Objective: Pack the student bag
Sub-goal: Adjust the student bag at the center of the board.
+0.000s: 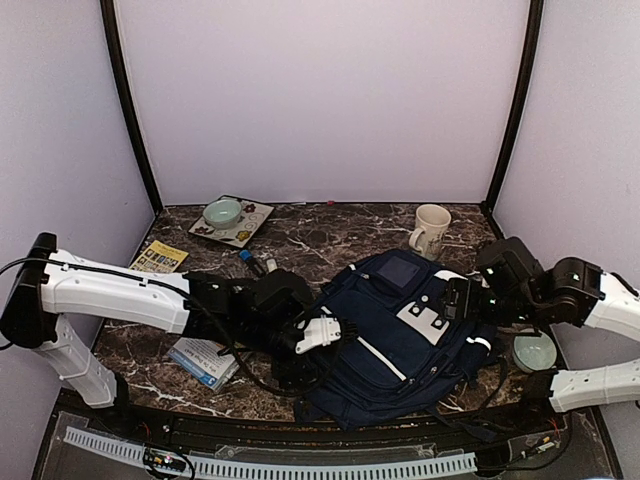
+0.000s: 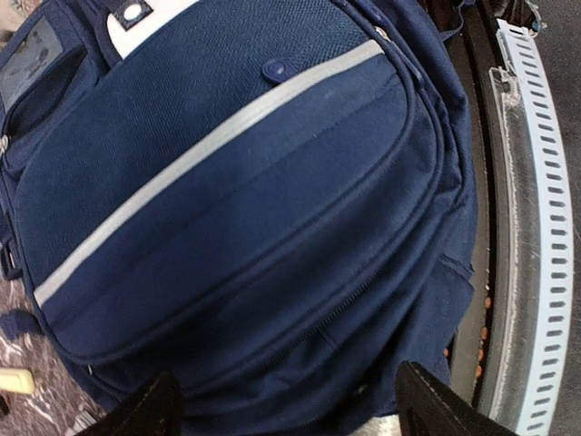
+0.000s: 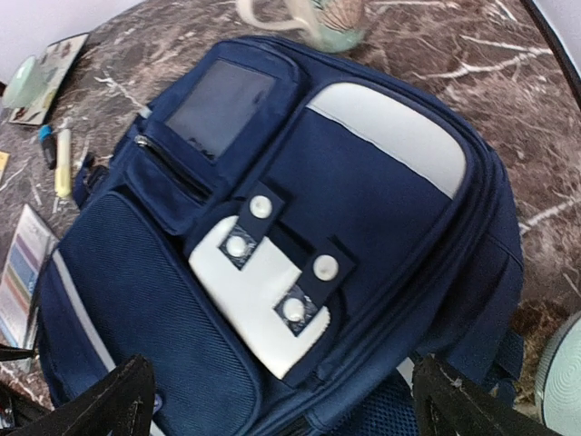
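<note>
Top external view: flanking the flat-lying student bag (image 1: 400, 345) with left gripper (image 1: 318, 336) and right gripper (image 1: 455, 298) gaping wide, probably readying to open it.

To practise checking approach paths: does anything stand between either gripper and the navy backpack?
Nothing visible does. The left gripper hangs open over the navy backpack at its striped front pocket, and the right gripper hangs open over its white snap patches. Each wrist view shows mostly bag fabric ahead.
</note>
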